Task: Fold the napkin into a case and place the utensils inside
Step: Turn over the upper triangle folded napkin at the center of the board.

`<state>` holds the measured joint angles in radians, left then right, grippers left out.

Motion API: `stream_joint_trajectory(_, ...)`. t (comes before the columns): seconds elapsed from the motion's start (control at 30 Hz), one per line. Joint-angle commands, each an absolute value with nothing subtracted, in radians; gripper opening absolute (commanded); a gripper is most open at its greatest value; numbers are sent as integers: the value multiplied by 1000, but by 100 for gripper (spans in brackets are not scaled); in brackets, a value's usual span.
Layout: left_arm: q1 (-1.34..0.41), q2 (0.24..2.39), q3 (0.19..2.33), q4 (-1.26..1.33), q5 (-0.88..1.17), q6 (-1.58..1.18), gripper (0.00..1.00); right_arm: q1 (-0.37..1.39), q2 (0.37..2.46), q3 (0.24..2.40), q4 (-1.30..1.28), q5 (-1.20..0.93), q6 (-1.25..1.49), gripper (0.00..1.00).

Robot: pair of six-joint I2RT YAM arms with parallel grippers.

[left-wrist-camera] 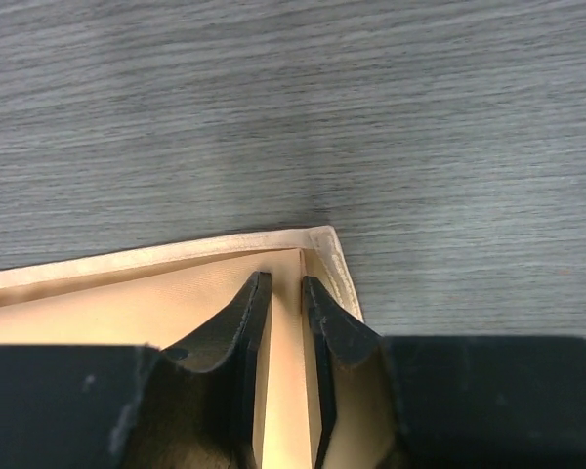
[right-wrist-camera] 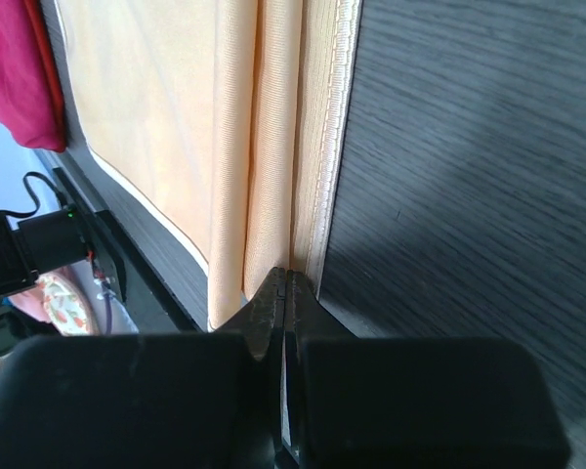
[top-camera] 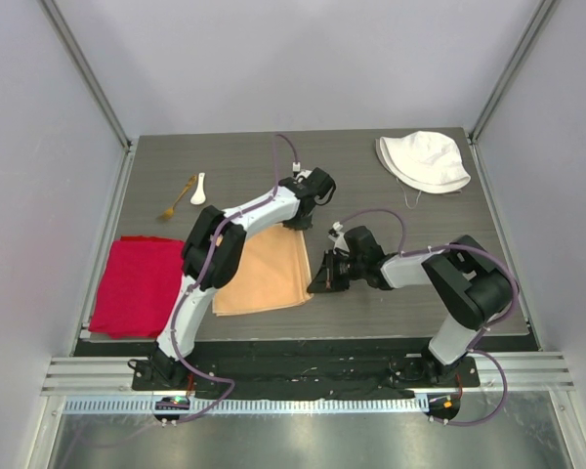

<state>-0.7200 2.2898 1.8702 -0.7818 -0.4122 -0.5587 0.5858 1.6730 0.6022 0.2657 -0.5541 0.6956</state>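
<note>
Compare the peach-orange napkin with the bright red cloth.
The thin peach-orange napkin lies mid-table, folded in layers; the bright red cloth lies at the left edge, slightly rumpled. The right gripper pinches the napkin's edge; nothing touches the red cloth. Both rest flat on the dark wood-grain table.

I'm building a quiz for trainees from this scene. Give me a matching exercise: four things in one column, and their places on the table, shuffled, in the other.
Things:
1. napkin
2. red cloth
3. hat
4. spoon

Places:
A. far right corner
B. near left edge
C. centre
D. far left, beside the fork

Pairs: 1-C, 2-B, 3-A, 4-D
</note>
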Motion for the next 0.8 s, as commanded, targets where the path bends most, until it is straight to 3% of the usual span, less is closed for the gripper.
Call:
stream_joint_trajectory(0.0, -727, 2292, 1913, -788, -449, -546, 21, 583, 1700, 571, 364, -584, 719, 1)
stream_joint_trajectory(0.13, -735, 2266, 1898, -770, -463, -551, 1, 584, 1690, 554, 364, -583, 716, 1)
stream_joint_trajectory(0.77, -750, 2119, 1780, -689, -555, -611, 0, 583, 1611, 509, 333, -558, 718, 1)
